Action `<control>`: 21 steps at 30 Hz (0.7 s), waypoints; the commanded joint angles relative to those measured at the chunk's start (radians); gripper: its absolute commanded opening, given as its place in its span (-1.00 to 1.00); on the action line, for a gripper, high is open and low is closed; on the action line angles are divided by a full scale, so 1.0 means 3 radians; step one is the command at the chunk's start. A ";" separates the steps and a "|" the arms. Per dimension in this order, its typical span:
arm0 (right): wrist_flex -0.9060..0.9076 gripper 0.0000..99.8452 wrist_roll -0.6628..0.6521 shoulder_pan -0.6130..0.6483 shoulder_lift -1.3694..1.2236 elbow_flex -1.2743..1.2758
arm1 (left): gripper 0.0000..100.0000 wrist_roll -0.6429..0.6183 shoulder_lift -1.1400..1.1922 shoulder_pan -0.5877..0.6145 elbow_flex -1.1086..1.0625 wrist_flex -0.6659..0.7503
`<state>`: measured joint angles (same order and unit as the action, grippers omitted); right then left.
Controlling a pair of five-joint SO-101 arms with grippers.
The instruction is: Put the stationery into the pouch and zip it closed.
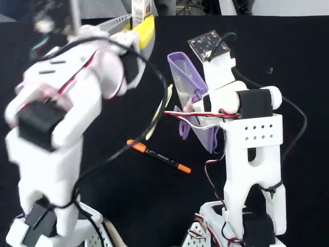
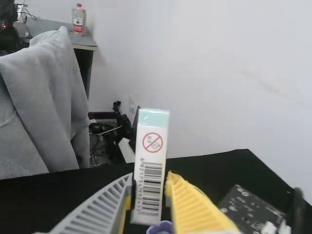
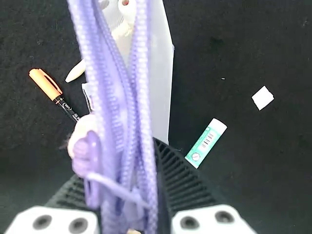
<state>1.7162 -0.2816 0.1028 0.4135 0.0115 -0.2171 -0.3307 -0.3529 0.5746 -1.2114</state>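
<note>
Holding a white box [image 2: 152, 161] tight in my left claw [image 2: 149, 181], I am needing to drop it into the purple pouch [image 1: 187, 77] my right claw [image 3: 124, 175] is gripping.

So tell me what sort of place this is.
Probably an office or lab workroom: a black-covered table, a draped grey jacket, and a desk with a water bottle by a plain white wall.

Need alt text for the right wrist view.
The right end effector grips a purple zip pouch above a black table. On it lie an orange-capped pen, a green-and-white stick and a small white square.
</note>
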 commanded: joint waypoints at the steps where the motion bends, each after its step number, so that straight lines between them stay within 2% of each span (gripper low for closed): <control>1: -0.0031 -0.98 0.0026 0.0072 0.0033 -0.0136 | -0.94 -0.0031 -0.0072 0.0095 -0.0483 0.0563; 5: -0.0041 -0.98 0.0026 0.0072 0.0033 -0.0136 | -0.94 -0.0031 -0.0256 0.0079 -0.1179 0.1222; 16: -0.0041 -0.98 0.0005 0.0072 0.0033 -0.0130 | -0.94 -0.0015 -0.1212 -0.0176 -0.3532 0.3601; 18: -0.0041 -0.98 0.0000 0.0072 0.0033 -0.0130 | -0.94 -0.0015 -0.1289 -0.0202 -0.3792 0.3872; 21: -0.0041 -0.98 0.0000 0.0072 0.0033 -0.0130 | -0.94 -0.0031 -0.1381 -0.0212 -0.4023 0.4035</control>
<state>1.7162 -0.2816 0.1028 0.4135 0.0115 -0.2186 -0.6928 -0.4066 -0.5992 -0.0744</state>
